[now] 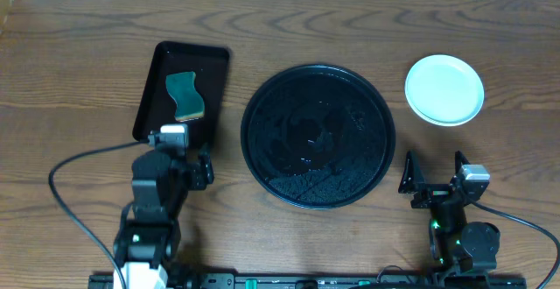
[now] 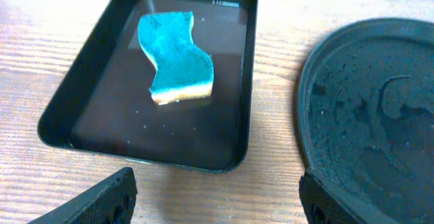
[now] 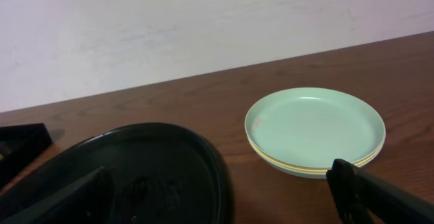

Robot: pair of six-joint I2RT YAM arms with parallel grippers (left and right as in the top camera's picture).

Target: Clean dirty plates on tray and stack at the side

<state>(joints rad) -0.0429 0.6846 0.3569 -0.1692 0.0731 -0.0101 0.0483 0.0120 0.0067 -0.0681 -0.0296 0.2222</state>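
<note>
1. Since the plates (image 1: 444, 88) rest stacked on the table (image 1: 87, 44) right of the bare-looking tray (image 1: 318, 137), little seems left.
2. Nearer, the right gripper (image 1: 433, 173) sits spread and empty, plates straight ahead.
3. Spread too, the left gripper (image 2: 215, 200) holds nothing.

Sponge (image 2: 175, 58) (teal-topped) in rectangular tray (image 2: 61, 112)

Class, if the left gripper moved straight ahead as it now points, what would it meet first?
Probably the near rim of the small rectangular black tray, then the blue-green sponge inside; height is unclear.
</note>
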